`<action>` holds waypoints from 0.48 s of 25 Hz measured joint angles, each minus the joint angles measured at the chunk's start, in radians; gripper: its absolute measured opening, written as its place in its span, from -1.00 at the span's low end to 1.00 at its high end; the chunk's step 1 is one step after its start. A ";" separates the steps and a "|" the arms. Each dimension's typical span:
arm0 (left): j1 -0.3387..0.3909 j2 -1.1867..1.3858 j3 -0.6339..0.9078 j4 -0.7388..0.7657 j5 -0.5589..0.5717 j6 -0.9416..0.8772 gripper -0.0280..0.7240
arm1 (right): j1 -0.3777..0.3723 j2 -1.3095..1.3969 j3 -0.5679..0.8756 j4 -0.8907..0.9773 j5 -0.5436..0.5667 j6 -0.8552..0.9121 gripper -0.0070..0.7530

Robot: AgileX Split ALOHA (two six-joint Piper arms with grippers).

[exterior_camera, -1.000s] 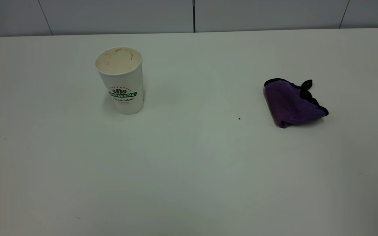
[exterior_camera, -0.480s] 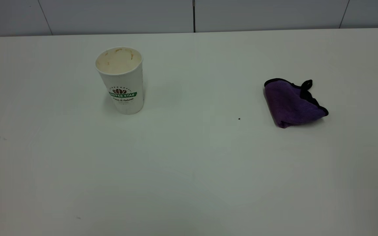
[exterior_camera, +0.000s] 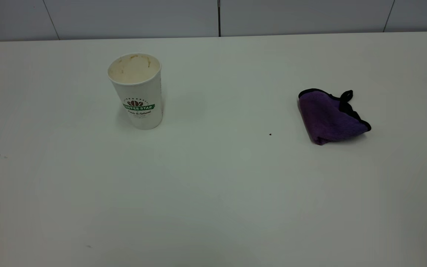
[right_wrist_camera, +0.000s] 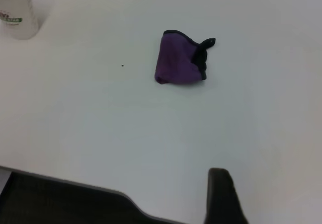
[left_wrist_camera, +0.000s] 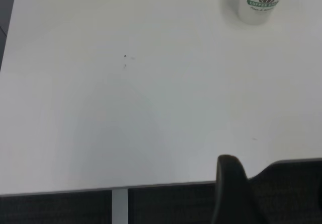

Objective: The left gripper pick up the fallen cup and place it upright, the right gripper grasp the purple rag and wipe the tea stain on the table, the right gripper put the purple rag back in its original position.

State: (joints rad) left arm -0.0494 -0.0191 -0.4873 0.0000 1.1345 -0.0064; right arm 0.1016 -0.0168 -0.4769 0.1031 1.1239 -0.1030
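Both our grippers are sitting off the table's (exterior_camera: 213,193) near edge, fingers impossible to tell; cup (exterior_camera: 136,91) standing upright far-left, purple rag (exterior_camera: 328,116) lying nearer our right arm.

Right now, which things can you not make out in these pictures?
- The left pincer: left wrist view, only a dark tip, cut by the edge; outside the exterior view.
- The right pincer: likewise in the right wrist view.
- The cup: print under its banner too small; its top cut off in both wrist views.
- The purple rag: inside hidden by its fold.
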 joint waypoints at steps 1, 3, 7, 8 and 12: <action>0.000 0.000 0.000 0.000 0.000 0.000 0.25 | -0.005 0.000 0.000 0.000 0.000 0.000 0.36; 0.000 0.000 0.000 0.000 0.000 0.000 0.25 | -0.006 0.000 0.000 0.000 0.000 0.000 0.36; 0.000 0.000 0.000 0.000 0.000 0.000 0.25 | -0.006 0.000 0.000 0.000 0.000 0.000 0.36; 0.000 0.000 0.000 0.000 0.000 0.000 0.25 | -0.006 0.000 0.000 0.000 0.000 0.000 0.36; 0.000 0.000 0.000 0.000 0.000 0.000 0.25 | -0.006 0.000 0.000 0.000 0.000 0.000 0.36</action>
State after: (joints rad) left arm -0.0494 -0.0191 -0.4873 0.0000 1.1345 -0.0064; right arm 0.0955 -0.0168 -0.4769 0.1031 1.1239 -0.1030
